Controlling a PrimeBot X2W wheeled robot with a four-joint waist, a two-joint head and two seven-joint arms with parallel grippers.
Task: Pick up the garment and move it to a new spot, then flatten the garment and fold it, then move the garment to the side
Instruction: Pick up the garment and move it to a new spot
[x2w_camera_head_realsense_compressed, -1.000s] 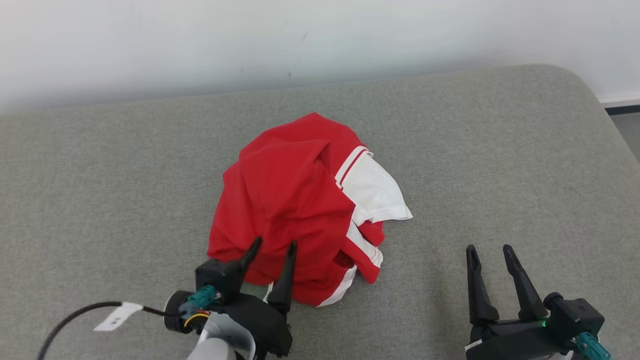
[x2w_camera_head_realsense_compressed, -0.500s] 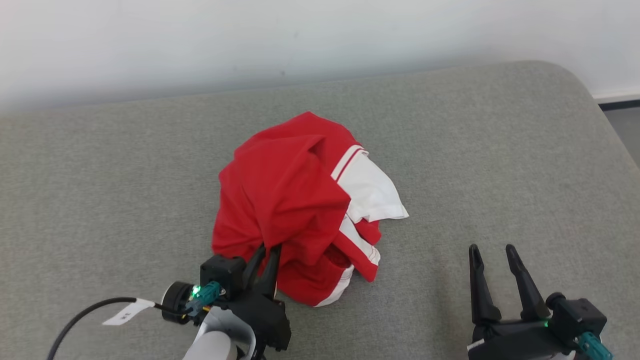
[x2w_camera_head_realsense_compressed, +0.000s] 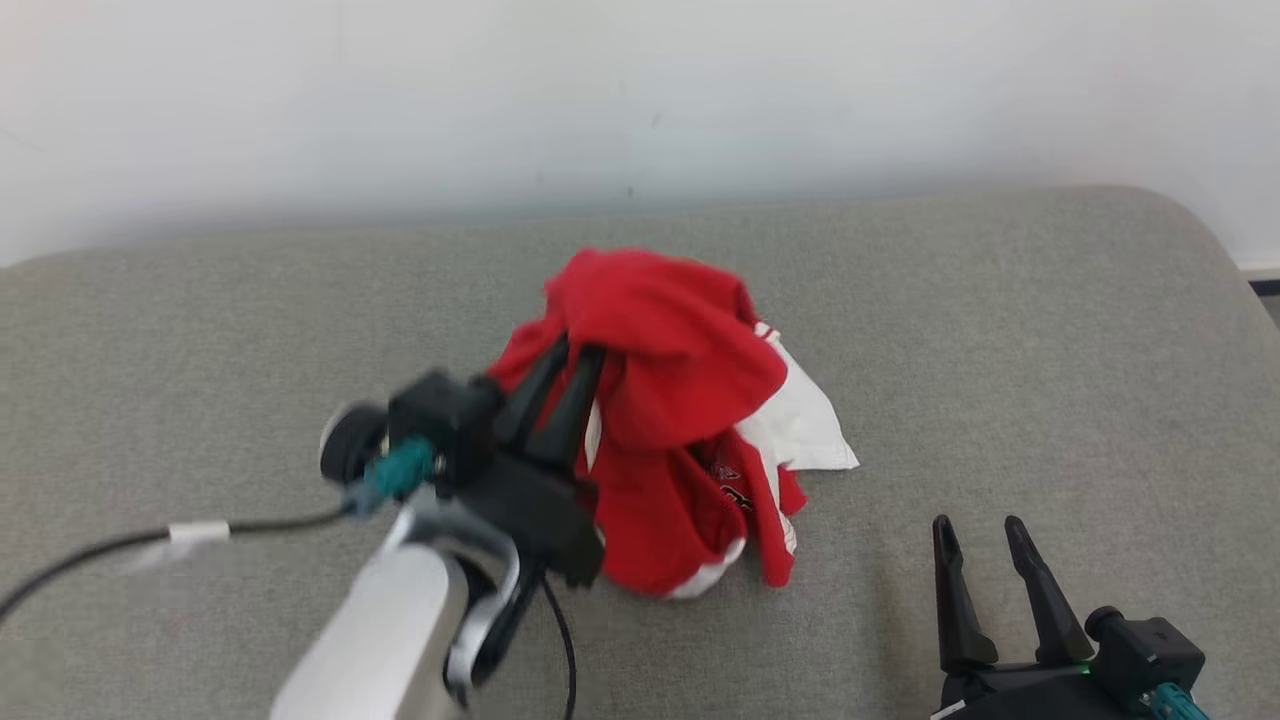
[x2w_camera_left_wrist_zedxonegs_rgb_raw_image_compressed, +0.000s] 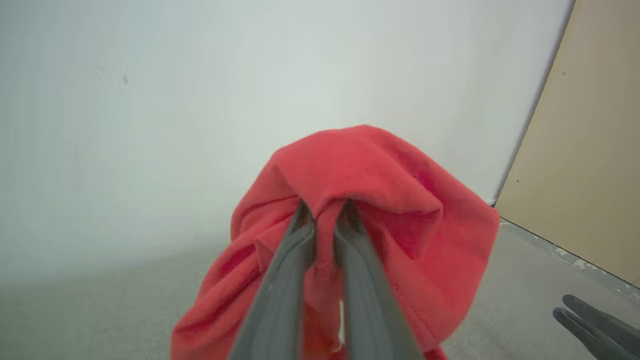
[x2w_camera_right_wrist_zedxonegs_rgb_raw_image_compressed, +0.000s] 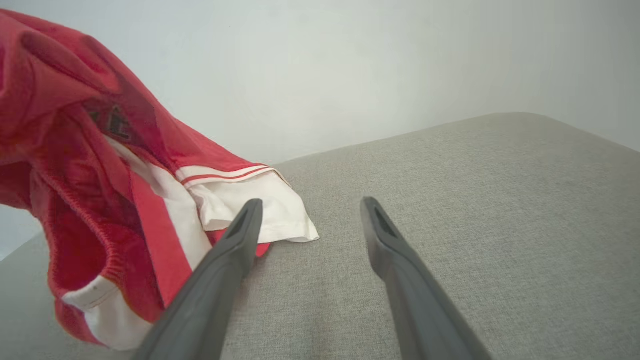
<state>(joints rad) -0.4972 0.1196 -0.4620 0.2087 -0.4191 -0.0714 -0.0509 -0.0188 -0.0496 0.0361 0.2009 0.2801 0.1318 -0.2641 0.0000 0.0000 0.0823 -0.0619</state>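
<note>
the red garment (x2w_camera_head_realsense_compressed: 680, 400), with white panels and stripes, is bunched near the middle of the grey fabric surface (x2w_camera_head_realsense_compressed: 1050, 330). its top fold is drawn up into a peak, while a white panel on its right side rests on the surface. the left end effector (x2w_camera_head_realsense_compressed: 582, 348) has its fingers nearly together and pinches that red fold between them. the right end effector (x2w_camera_head_realsense_compressed: 976, 530) sits at the near right, fingers spread wide and holding nothing, near the garment but apart from it.

the step in hand looks like the pick-up for the move to a new spot. done well, the lift would rise until the trailing white panel clears the surface before any sideways carry. it would go gently so the thin pinch of cloth does not slip, and head for bare surface with room to spread the garment flat.

count: one garment, two end effectors, one surface, one dark cable (x2w_camera_head_realsense_compressed: 100, 550) off the left wrist.
</note>
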